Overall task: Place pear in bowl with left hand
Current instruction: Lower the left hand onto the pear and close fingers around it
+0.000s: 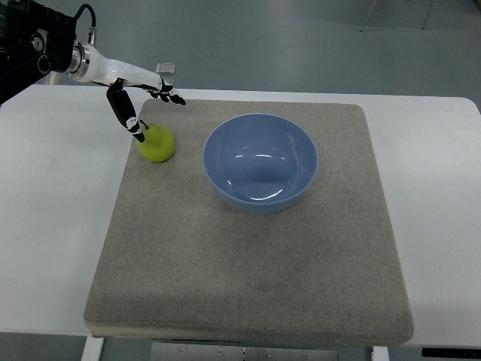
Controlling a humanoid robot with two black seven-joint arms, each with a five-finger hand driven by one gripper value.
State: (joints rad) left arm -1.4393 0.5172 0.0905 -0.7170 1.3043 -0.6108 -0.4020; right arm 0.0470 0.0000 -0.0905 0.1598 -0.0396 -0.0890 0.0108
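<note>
We see the pear [156, 144] on the mat [248, 248], left of the bowl [261, 162]. Left hand [139, 94] just above it, fingers spread, thumb tip touching the pear's top; nothing grasped.

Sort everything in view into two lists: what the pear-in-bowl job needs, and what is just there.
Part of the job:
- pear, green, on the mat left of the bowl
- bowl, blue, empty
- left hand, fingers spread above the pear

Just there:
- mat, grey, under both
- table, white
</note>
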